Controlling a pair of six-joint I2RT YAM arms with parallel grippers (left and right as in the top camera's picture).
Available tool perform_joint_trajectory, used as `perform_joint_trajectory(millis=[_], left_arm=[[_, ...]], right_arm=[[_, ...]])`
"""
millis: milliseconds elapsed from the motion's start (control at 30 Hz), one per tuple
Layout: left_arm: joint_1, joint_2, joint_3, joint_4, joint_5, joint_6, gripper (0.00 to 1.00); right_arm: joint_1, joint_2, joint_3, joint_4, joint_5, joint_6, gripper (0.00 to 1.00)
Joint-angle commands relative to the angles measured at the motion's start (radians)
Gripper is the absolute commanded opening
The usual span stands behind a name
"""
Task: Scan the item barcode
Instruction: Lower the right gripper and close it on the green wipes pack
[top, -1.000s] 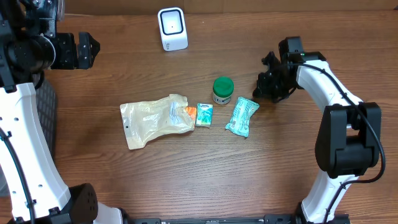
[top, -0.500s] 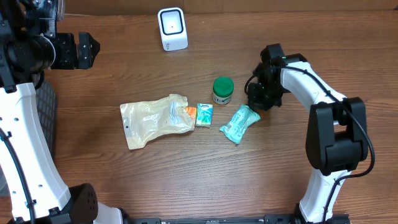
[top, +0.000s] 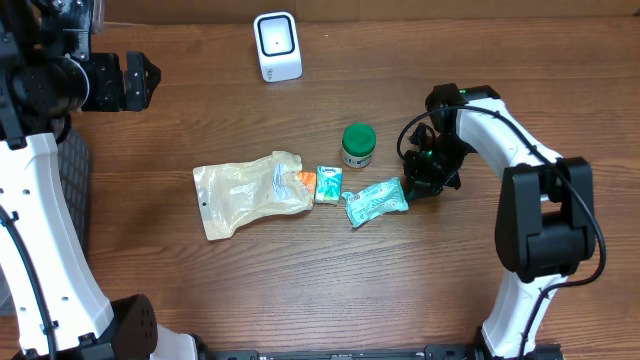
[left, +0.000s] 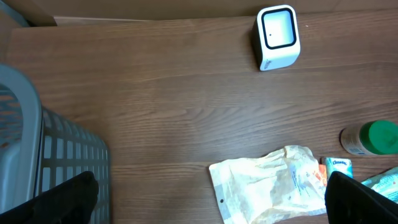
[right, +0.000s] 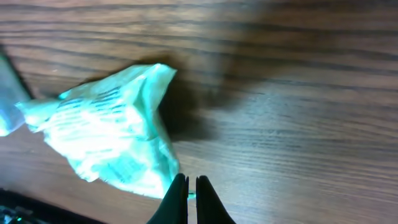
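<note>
On table (top: 300, 290) | scanner (top: 277, 45), jar (top: 358, 144), packet (top: 377, 200), bag (top: 248, 193), seemingly carton (top: 328, 184): one each

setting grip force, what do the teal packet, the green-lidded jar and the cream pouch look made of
The teal packet: thin plastic film, slightly glossy; it is creased and crumpled. The green-lidded jar: probably rigid plastic, smooth green cap over a pale body, though glass cannot be excluded. The cream pouch: soft translucent plastic film, wrinkled, with shiny highlights.
</note>
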Motion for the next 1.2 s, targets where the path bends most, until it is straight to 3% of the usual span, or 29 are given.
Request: perform_joint_trajectory(millis=[0,67,133,200,267,433,700,1167], left_arm=[[0.002,-0.007,0.0,0.001,0.012,0.014,0.99],[0.002,-0.007,0.0,0.001,0.012,0.014,1.0],[0.002,-0.007,0.0,0.001,0.012,0.014,0.99],[0.002,-0.007,0.0,0.001,0.012,0.014,1.0],[0.002,-0.007,0.0,0.001,0.012,0.014,1.0],[0.002,-0.007,0.0,0.002,0.012,0.014,0.99],[0.002,-0.007,0.0,0.001,0.012,0.014,1.0],[0.002,-0.007,0.0,0.001,0.012,0.014,1.0]], right_arm=[[-0.04,-0.179,0.046,-0.006,-0.029,-0.019,0.04],[-0.063,-0.274,0.055,-0.01,-0.029,-0.02,0.11],[-0.083,-0.356,0.055,-0.018,-0.029,-0.024,0.41],[-0.103,-0.425,0.055,-0.04,-0.029,-0.034,0.63],[-0.117,-0.454,0.055,-0.06,-0.029,-0.058,0.7],[-0.132,-0.449,0.013,-0.05,-0.065,-0.141,0.79],[-0.131,-0.377,-0.143,0.104,-0.124,-0.155,0.82],[-0.13,-0.183,-0.295,0.308,-0.274,-0.203,0.78]])
